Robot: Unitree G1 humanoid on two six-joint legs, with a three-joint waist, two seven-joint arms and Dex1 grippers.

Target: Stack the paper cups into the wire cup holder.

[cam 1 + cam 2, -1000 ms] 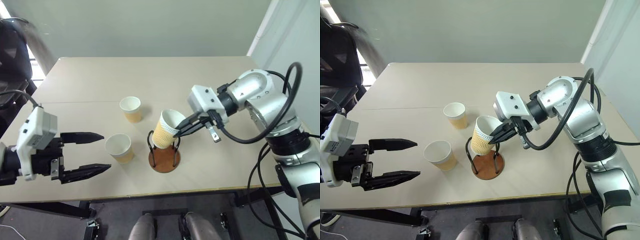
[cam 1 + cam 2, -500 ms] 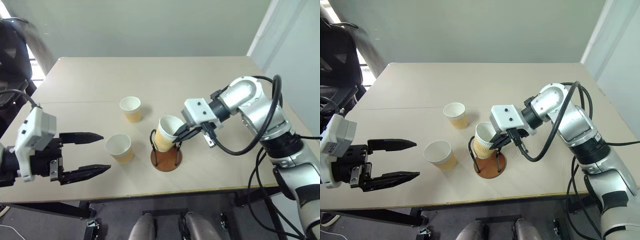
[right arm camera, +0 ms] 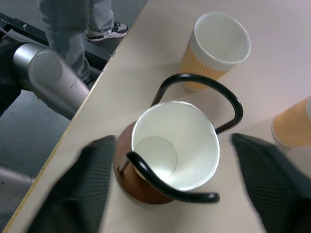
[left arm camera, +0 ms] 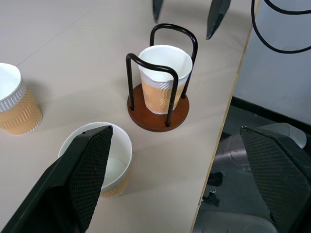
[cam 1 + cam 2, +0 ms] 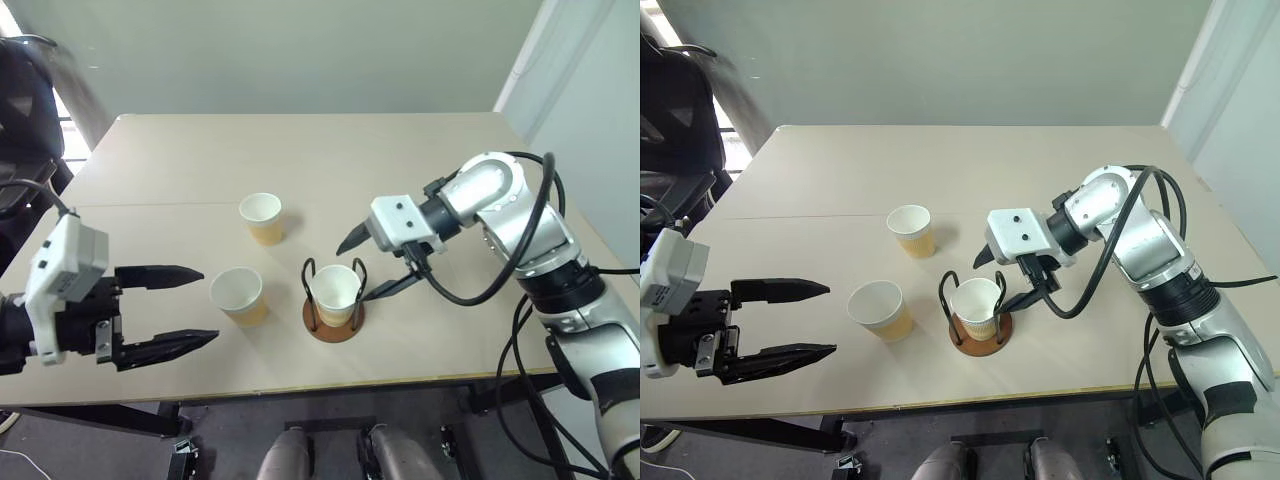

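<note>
One paper cup is sitting upright inside the wire holder at frame centre. The right claw is hovering spread beside it, gripping nothing. The left claw is waiting spread at lower left, near two loose cups.

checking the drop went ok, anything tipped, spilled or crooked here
Nothing stands out. One tan paper cup sits upright inside the black wire cup holder; the other two tan cups stand upright on the beige table.
</note>
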